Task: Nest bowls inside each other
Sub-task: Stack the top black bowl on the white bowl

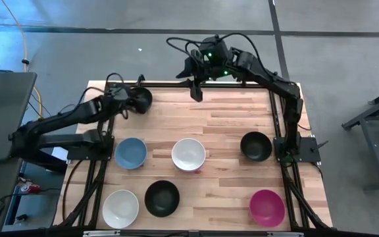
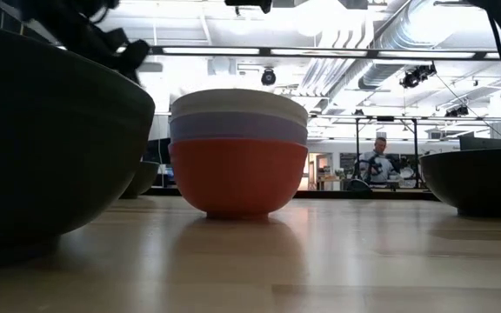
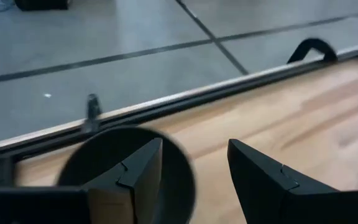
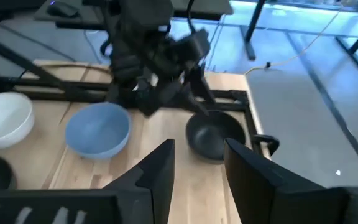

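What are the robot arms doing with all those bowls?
They're stacking bowls inside each other. One stack already stands mid-table: white on top, lavender under it, red at the bottom. The left gripper hangs open right over a black bowl at the table's far left corner, not gripping it. The right gripper waits open and empty above the far edge. Blue, white, magenta and two more black bowls sit separately on the wooden table.
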### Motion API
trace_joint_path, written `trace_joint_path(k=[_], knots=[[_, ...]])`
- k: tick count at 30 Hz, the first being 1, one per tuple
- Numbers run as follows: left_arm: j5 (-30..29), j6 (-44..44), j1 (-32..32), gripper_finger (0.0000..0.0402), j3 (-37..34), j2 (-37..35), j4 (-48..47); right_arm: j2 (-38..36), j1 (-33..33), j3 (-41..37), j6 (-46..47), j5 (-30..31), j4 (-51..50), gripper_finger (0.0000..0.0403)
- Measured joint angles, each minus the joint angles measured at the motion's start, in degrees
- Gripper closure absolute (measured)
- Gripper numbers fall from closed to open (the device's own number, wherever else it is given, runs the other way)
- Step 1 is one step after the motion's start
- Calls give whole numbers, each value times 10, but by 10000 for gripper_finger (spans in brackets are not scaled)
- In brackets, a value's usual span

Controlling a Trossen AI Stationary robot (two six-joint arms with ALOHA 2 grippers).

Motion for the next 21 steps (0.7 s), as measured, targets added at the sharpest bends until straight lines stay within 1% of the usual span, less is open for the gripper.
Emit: trace_joint_path(k=[3,6,9,13,15,17,21], knots=[[24,-4,26,229,18,55,35,0,-9,0,11,0,4,274],[60,-22,65,229,53,113,18,0,-16,0,11,0,2,274],[114,-25,107,229,98,168,-35,0,-22,0,12,0,-12,274],[174,-6,157,229,159,236,-151,0,-25,0,11,0,-39,274],[191,25,174,229,189,263,-196,0,-27,0,11,0,-48,274],[194,78,186,229,214,286,-228,0,-27,0,10,0,-59,274],[162,190,194,229,259,318,-268,0,-27,0,4,-7,-83,274]])
